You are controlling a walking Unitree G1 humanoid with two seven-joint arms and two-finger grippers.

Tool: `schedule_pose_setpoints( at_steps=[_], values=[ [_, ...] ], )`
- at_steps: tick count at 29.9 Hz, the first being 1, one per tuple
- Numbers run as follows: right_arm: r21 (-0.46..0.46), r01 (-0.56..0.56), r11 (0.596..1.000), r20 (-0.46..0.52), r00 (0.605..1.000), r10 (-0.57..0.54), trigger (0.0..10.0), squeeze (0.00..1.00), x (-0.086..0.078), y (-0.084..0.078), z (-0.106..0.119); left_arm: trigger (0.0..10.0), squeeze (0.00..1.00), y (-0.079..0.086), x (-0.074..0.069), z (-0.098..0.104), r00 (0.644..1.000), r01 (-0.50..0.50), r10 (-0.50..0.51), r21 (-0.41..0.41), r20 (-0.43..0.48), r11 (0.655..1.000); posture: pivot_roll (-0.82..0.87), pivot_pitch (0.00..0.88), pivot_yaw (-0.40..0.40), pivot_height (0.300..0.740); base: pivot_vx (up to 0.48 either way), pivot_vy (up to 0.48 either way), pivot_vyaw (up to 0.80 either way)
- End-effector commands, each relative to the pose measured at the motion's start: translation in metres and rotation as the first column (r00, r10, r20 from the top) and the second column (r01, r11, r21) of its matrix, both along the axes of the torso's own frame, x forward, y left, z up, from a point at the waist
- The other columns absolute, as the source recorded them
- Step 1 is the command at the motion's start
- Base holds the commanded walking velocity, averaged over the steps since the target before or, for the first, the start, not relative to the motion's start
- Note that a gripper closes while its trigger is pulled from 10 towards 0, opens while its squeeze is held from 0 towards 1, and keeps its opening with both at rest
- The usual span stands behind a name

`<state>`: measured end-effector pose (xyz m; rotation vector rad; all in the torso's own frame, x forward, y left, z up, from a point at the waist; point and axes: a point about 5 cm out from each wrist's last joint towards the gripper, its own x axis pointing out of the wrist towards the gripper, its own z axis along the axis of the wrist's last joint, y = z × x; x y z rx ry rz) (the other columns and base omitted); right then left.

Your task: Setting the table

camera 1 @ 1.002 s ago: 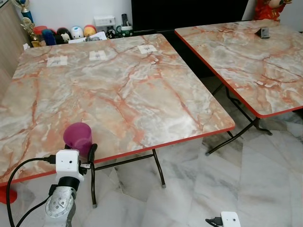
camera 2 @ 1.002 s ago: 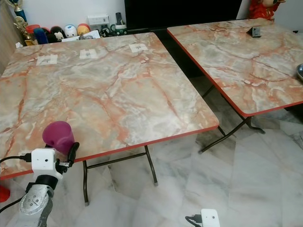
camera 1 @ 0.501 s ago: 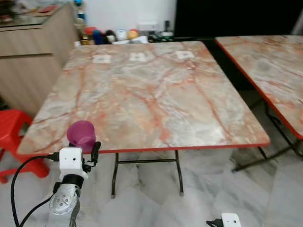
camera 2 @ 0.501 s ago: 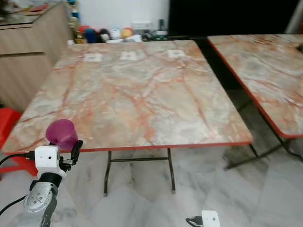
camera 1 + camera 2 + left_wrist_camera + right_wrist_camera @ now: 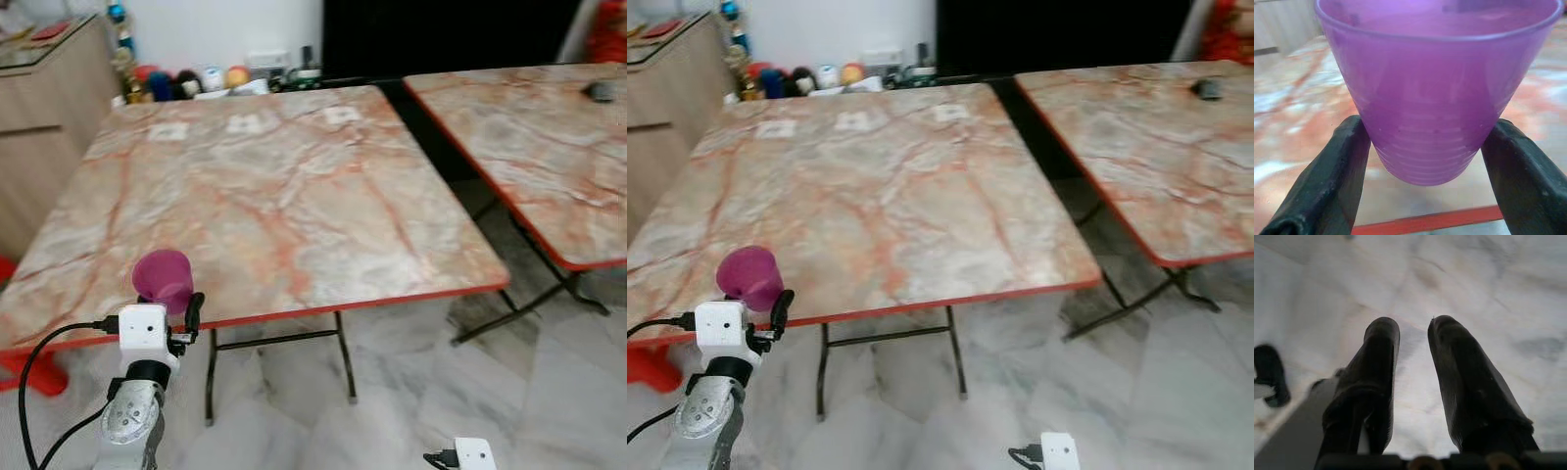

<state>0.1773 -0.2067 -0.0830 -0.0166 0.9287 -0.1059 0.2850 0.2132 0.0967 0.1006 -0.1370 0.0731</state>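
Observation:
A purple plastic cup (image 5: 163,278) stands upright between the two black fingers (image 5: 1327,181) of my left gripper (image 5: 1425,152), which is shut on its lower part. The cup hangs at the near left corner of the marble-patterned table (image 5: 294,196), just above its red front edge (image 5: 1440,220). My right arm hangs low at the bottom right. Its gripper (image 5: 1413,330) points down at the marble floor with the fingers close together and nothing between them.
A second marble table (image 5: 549,147) stands to the right across a narrow gap, with a small dark object (image 5: 598,91) on it. Three paper labels (image 5: 245,122) lie along the first table's far edge. A wooden cabinet (image 5: 39,108) and a red stool (image 5: 29,377) are at the left.
The whole picture has swung sideways as the camera turned. The cup stays in my left gripper at the table's front edge, and the right arm still hangs.

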Motion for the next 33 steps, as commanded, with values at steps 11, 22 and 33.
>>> schedule_pose_setpoints(
  at_steps=[11,22,33],
  values=[
    [0.002,-0.004,1.0,0.008,1.0,0.004,10.0,0.0,0.0027,0.0021,0.0009,10.0,0.0,0.0084,-0.0028,0.0024,0.999,-0.037,0.037,0.008,-0.003,0.999,0.03,0.078,-0.009,0.74,0.0,-0.403,0.36],
    [0.002,-0.007,1.0,0.006,1.0,0.007,10.0,0.0,0.0033,0.0027,0.001,10.0,0.0,0.0099,-0.0022,0.004,0.999,-0.044,0.044,0.008,-0.003,0.999,0.02,0.083,-0.008,0.74,0.022,-0.403,0.0],
    [0.001,-0.005,1.0,0.008,1.0,0.004,10.0,0.0,0.0043,0.0034,0.0014,10.0,0.0,0.0112,-0.0015,0.0047,0.999,-0.048,0.048,0.008,-0.007,0.999,0.02,0.092,-0.005,0.74,0.0,-0.415,0.0]
  ],
)
